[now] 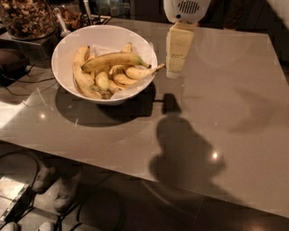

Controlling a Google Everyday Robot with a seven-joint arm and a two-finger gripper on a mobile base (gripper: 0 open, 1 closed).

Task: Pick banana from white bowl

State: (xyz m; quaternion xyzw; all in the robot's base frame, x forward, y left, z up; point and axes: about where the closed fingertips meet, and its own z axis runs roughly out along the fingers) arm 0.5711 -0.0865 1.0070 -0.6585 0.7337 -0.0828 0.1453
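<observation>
1. The gripper (175, 67) hangs from the white arm head (186, 10) at the top of the view, above the table (235, 90) and just beside the right rim of the white bowl (61, 49). It holds nothing and does not touch the bowl.
2. From this angle the gripper looks like one pale block, so I cannot tell if it is spread or pressed together.
3. The banana (115, 59) lies inside the white bowl, across the top of the heap. Its dark tip points toward the gripper side and its yellow skin has brownish marks.
4. Under and around it lie several shorter bananas (103, 80). One thin stem (158, 68) reaches over the right rim, very near the gripper.
5. The bowl stands on the left part of the grey table and throws a dark shadow in front of it.
6. The shadow of the arm (185, 153) falls on the table, below the gripper.
7. Behind the bowl, at the top left, stands a dark glass container (25, 18) with brown bits – possibly nuts, but the view is too dim there.
</observation>
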